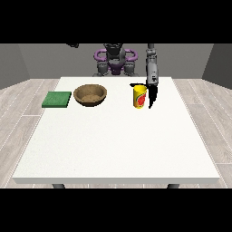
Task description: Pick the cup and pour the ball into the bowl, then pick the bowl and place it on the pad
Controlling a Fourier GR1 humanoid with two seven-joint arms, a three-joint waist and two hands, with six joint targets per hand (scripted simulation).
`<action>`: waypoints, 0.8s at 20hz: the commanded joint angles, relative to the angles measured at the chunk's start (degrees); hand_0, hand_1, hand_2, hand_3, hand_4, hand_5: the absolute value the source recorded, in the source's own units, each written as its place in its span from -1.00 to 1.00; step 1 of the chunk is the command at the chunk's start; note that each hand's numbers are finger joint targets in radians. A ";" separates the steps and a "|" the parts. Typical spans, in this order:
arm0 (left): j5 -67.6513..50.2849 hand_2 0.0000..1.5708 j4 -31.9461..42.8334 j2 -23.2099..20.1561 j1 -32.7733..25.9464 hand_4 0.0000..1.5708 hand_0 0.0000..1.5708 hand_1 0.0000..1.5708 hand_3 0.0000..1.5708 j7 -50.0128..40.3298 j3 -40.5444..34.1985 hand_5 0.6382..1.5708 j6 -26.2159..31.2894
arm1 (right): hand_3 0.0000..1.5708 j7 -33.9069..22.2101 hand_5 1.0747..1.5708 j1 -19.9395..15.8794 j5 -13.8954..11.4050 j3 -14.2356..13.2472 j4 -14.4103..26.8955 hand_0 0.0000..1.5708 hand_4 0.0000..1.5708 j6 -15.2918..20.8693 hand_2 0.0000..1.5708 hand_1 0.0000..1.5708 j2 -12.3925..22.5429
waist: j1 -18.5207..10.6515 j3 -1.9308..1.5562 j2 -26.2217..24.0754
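Note:
A yellow cup with a red mark stands upright on the white table, right of centre at the back. No ball shows; the cup's inside is hidden. The hand at the view's right hangs just right of the cup, its fingers straight and pointing down along the cup's side, its thumb reaching left behind the cup's rim. A brown bowl sits left of the cup, and a flat green pad lies left of the bowl. Only a dark tip of the hand at the view's left shows, high above the table.
The robot's body stands behind the table's far edge. Wooden floor surrounds the table. The bowl, pad and cup all sit in the far third of the tabletop.

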State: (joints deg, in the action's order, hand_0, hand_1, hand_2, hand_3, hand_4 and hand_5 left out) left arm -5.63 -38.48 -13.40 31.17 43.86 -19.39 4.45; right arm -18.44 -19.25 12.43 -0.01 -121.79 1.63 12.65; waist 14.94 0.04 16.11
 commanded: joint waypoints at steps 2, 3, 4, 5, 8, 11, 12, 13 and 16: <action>0.41 -1.00 5.49 -0.34 3.28 -1.00 -1.00 -1.00 -1.00 3.61 -0.83 0.65 -2.45 | -1.00 -2.10 0.98 -0.28 3.16 -4.17 -3.02 -1.00 -1.00 -1.77 -1.00 -1.00 2.40 | 0.59 0.00 1.17; -1.30 -1.00 7.01 -0.48 3.98 -1.00 -1.00 -1.00 -1.00 5.56 -2.29 0.72 -0.41 | -1.00 -2.72 0.98 -0.75 3.01 -4.18 -5.39 -1.00 -1.00 -0.99 -1.00 -1.00 2.35 | 1.70 0.03 3.47; 1.15 1.00 7.01 -3.30 4.46 -0.39 0.43 0.43 0.91 7.98 -1.55 0.93 -1.60 | -1.00 -2.00 0.97 -2.09 3.18 -3.79 -6.87 -1.00 -1.00 -1.30 -1.00 -1.00 2.47 | 3.19 0.05 7.13; 4.31 1.00 4.52 -4.84 2.29 0.19 0.68 0.68 1.00 9.70 -0.71 0.98 -7.71 | -1.00 -0.49 0.96 -0.80 2.22 -3.59 -5.69 -1.00 -1.00 -2.09 -1.00 -1.00 2.71 | 2.78 0.00 5.34; 7.58 1.00 4.77 -1.35 -0.32 0.30 0.68 0.68 1.00 11.10 1.32 0.82 -15.30 | -1.00 -0.03 0.95 -1.31 9.14 -8.78 -1.67 -1.00 -1.00 -4.94 -1.00 -1.00 4.11 | 3.67 -0.09 4.08; 7.71 1.00 9.01 -3.81 2.27 0.36 0.68 0.68 1.00 10.32 0.39 0.82 -15.23 | -1.00 -3.88 0.96 -0.09 9.74 -8.55 -7.01 -1.00 -0.91 -4.29 -1.00 -1.00 4.94 | 4.99 0.01 3.75; 9.46 1.00 9.44 -1.05 1.80 0.37 0.68 0.68 1.00 11.58 2.20 0.81 -17.39 | -1.00 -8.62 0.96 -3.54 9.49 -9.37 -7.36 -1.00 -0.89 -0.22 -1.00 -1.00 5.29 | 2.58 0.05 1.85; 9.64 1.00 8.15 -2.73 1.07 0.36 0.69 0.69 1.00 9.34 2.72 0.80 -16.13 | -1.00 -3.46 0.95 1.73 9.49 -10.06 -3.32 -1.00 -0.84 -4.14 -1.00 -1.00 4.55 | 1.44 -0.04 -0.21; 12.96 1.00 6.85 -0.92 2.85 0.39 0.70 0.70 1.00 5.08 5.56 0.84 -21.72 | -1.00 -4.32 0.95 3.09 10.86 -10.12 -0.11 -1.00 -0.85 -4.73 -1.00 -1.00 4.05 | 1.04 -0.08 -5.38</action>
State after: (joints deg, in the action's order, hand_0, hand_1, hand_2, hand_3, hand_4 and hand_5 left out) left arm 3.84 -31.70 -14.95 33.16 52.40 -16.62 -12.46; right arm -22.29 -18.71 22.10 -9.95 -124.10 -2.28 17.33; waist 16.75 -0.08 15.48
